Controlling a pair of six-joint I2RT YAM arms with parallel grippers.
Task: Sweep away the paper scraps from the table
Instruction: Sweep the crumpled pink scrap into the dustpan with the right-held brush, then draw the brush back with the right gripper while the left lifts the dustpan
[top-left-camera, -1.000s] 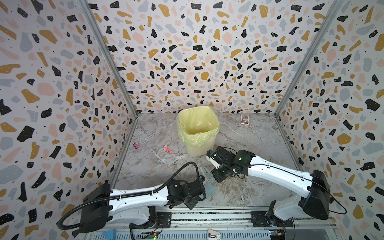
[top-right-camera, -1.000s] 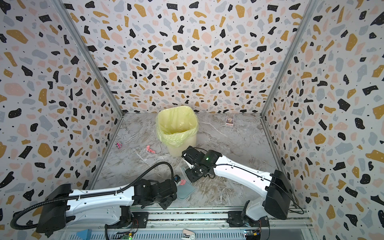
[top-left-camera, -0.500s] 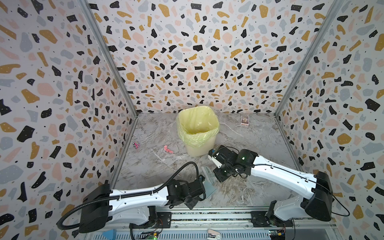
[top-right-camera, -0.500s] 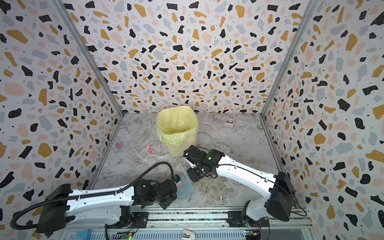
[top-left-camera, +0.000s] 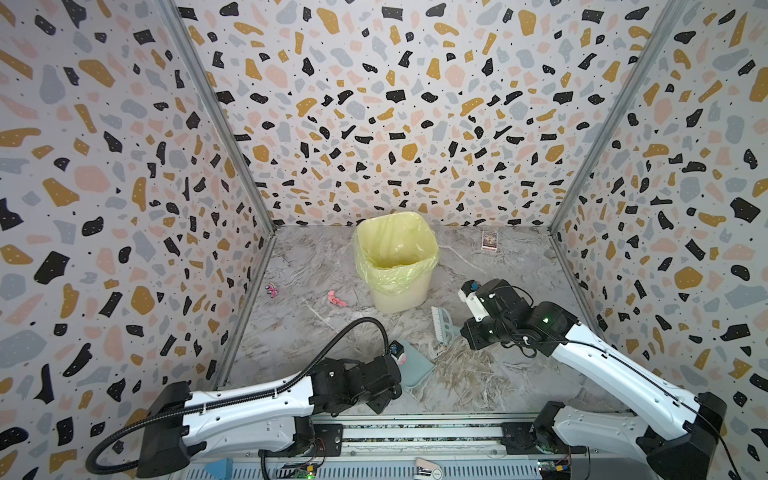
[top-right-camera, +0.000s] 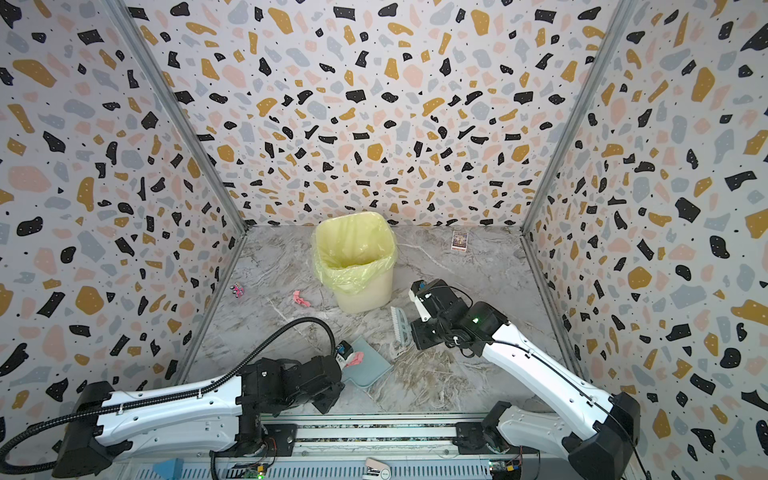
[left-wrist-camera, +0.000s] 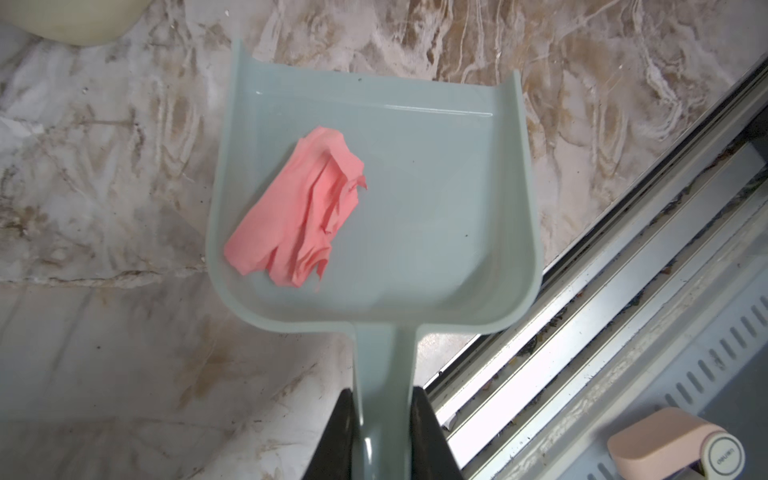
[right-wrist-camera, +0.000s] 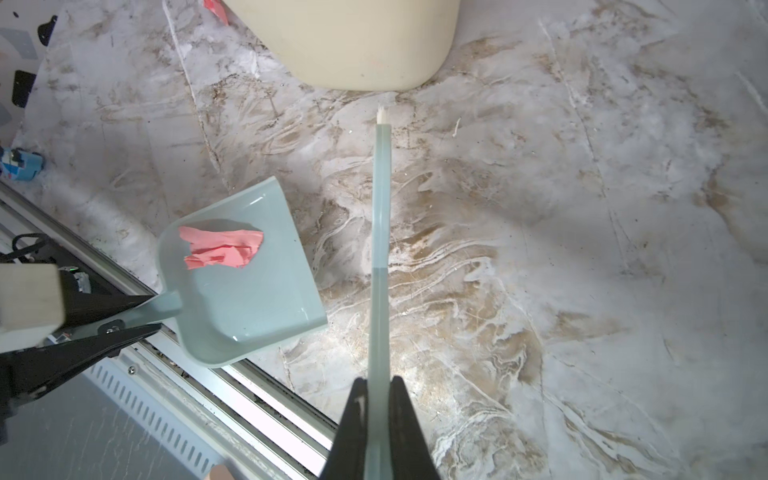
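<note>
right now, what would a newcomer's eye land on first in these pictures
The yellow-lined bin stands toward the back of the table. In front of it the left end effector grips a pale green dustpan with a crumpled pink scrap lying in it, while the right end effector holds a matching brush clear of the pan. A second pink scrap lies on the table left of the bin.

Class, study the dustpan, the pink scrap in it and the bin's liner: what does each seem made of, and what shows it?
Dustpan: likely moulded plastic, pale grey-green, glossy; light glints along its smooth curved walls.
Pink scrap: paper, matte; sharp creases, torn edges.
Liner: probably thin yellow plastic film; translucent, wrinkled, draped over the bin.
</note>
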